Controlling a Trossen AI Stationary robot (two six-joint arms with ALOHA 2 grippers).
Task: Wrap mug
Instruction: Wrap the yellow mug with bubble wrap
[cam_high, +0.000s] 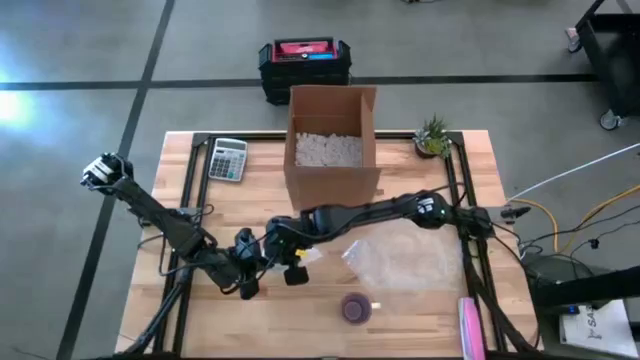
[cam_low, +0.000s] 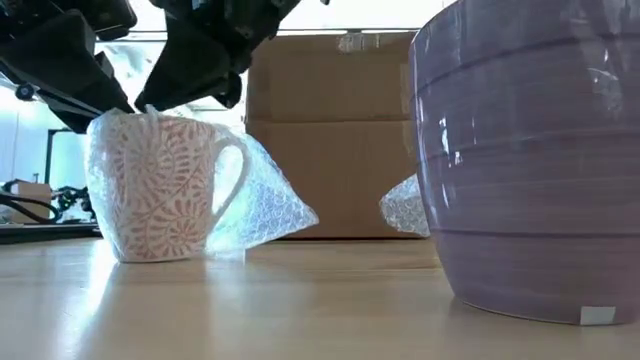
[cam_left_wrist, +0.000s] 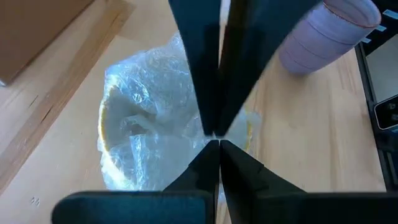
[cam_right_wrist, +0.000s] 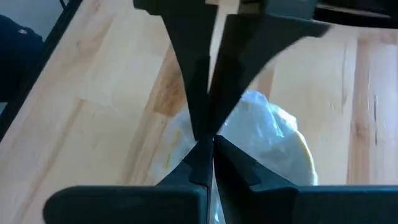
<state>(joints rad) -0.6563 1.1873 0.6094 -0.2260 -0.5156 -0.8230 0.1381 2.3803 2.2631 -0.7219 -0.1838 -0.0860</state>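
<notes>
A white mug (cam_low: 165, 190) with a pink leaf pattern stands upright on the table, its handle toward the right of the low view. Clear bubble wrap (cam_low: 265, 205) covers it and trails onto the table behind its handle. In the high view both grippers hide the mug. My left gripper (cam_left_wrist: 214, 135) and my right gripper (cam_right_wrist: 208, 142) are right above the mug's mouth, both shut on the wrap there. In the low view their fingertips meet at the rim (cam_low: 135, 108). My left gripper pinches the bubble wrap (cam_left_wrist: 186, 134) between its two fingers over the mug's mouth, coming from above and slanting in from the table's left. How many layers cannot be told. The mug stands on the table. My right gripper pinches the bubble wrap (cam_right_wrist: 227, 134) at the mug's top, coming from above and slanting in from the table's right. Its fingers hide the exact spot. The wrap lies slack around the mug.
A lilac cup (cam_high: 355, 307) lies near the front edge. A loose sheet of bubble wrap (cam_high: 405, 258) lies at centre right. An open cardboard box (cam_high: 333, 150) with filler stands at the back, with a calculator (cam_high: 227, 158) to its left and a small plant (cam_high: 432, 136) to its right.
</notes>
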